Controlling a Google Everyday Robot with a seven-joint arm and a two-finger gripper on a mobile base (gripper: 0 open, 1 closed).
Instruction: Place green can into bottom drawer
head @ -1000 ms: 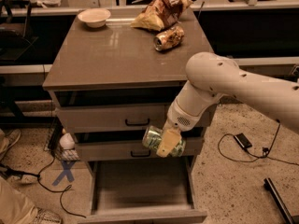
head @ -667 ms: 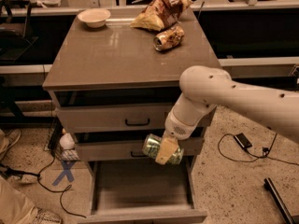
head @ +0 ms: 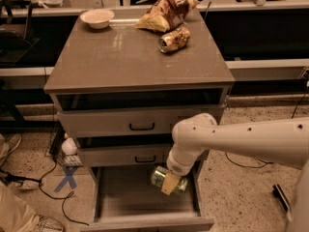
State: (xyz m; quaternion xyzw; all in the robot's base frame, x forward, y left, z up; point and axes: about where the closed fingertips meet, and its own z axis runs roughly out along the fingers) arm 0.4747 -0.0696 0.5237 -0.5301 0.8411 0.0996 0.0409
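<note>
One blue tape cross (head: 69,178) marks the speckled floor at the far left, beside a grey-brown cabinet (head: 120,62) with a flat top. Toward the back left corner of that top stands a shallow white bowl (head: 97,18). Further right, at the back edge, lies a crumpled yellow-brown snack bag (head: 166,11). Just in front of it an orange-brown labelled can (head: 174,39) rests on its side.

Below the top, the top drawer (head: 106,124) and the middle drawer (head: 106,156) each carry a black handle. The bottom drawer (head: 125,199), a wide shallow tray with a flat grey floor, is pulled out.

Over its right part is the green can (head: 158,175), a small cylinder with a green-and-white mottled label, turned sideways. The two-finger gripper (head: 170,183) has its tan fingers closed around the can's middle. A thick white arm (head: 241,139) reaches in from the right edge and bends down to it.
</note>
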